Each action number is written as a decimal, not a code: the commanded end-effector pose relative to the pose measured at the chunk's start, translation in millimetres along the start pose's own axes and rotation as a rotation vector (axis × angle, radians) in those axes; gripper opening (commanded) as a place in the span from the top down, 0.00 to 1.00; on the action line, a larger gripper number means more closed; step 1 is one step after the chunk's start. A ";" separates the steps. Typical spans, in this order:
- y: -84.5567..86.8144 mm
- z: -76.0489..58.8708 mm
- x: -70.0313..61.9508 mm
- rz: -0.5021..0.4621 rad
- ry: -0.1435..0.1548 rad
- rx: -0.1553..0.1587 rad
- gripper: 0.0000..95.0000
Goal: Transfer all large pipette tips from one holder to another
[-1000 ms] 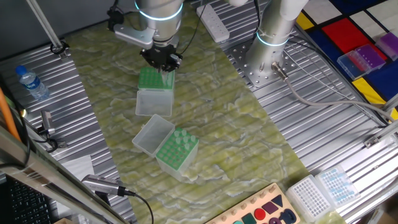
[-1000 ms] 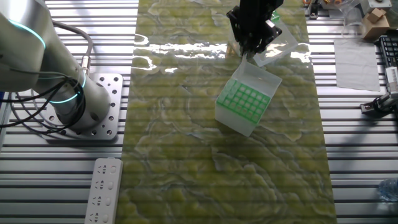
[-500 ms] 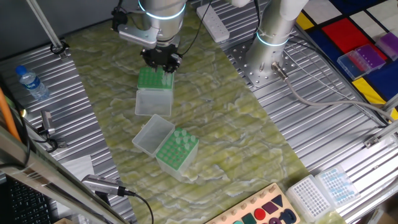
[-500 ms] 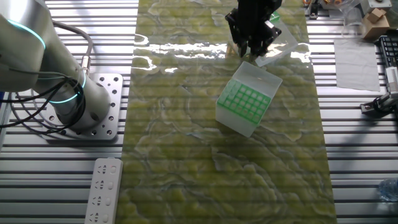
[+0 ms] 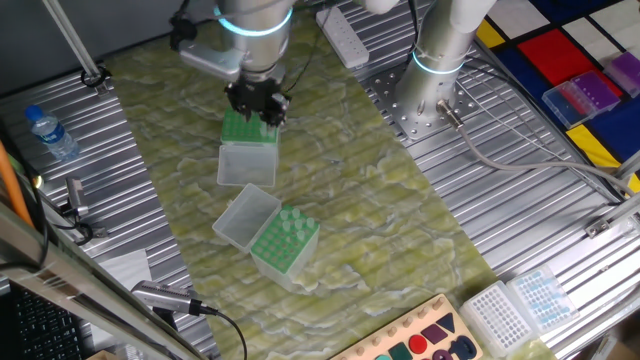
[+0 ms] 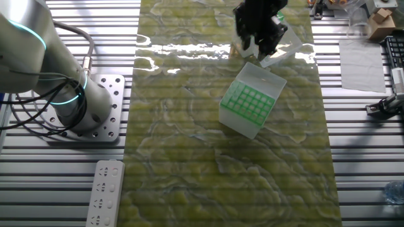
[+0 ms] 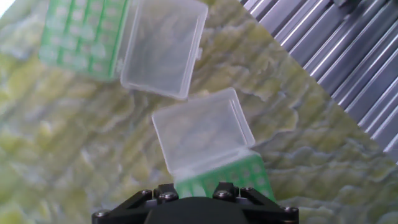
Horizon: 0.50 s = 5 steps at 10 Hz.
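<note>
Two green holders sit on the surface, both with clear lids flipped open. The tool hangs just above the far holder in the upper left of one fixed view; in the other fixed view it is at the top centre, above the lid end of the same holder. The tool is partly open, though the fingertips are small and dark in both fixed views, and the hand view shows only the tool's body at the bottom edge. No tip can be made out between them.

The near holder, below centre in one fixed view, carries several pale tips standing in its grid, so it is still loaded. The far holder's grid looks mostly bare green from the other fixed view, though a few tips at the end under the tool could be hidden.

By that reading, the transfer is early or mid-way: many tips remain to be moved, and the exact count on either side cannot be read.
</note>
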State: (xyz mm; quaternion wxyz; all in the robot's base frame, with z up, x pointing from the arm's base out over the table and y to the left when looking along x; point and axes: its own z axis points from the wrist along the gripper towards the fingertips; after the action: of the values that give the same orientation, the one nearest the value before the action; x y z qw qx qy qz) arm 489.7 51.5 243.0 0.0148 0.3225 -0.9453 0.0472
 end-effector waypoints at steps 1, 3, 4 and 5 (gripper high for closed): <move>31.8 0.1 -46.4 0.256 -0.002 -0.129 0.60; 61.0 4.6 -77.0 0.317 -0.009 -0.154 0.60; 77.3 7.3 -90.7 0.339 -0.007 -0.155 0.60; 90.6 9.4 -100.3 0.355 -0.008 -0.158 0.60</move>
State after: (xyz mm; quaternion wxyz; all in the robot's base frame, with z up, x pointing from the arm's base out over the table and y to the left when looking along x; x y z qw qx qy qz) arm 510.3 151.1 227.2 0.0278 0.1792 -0.9833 -0.0165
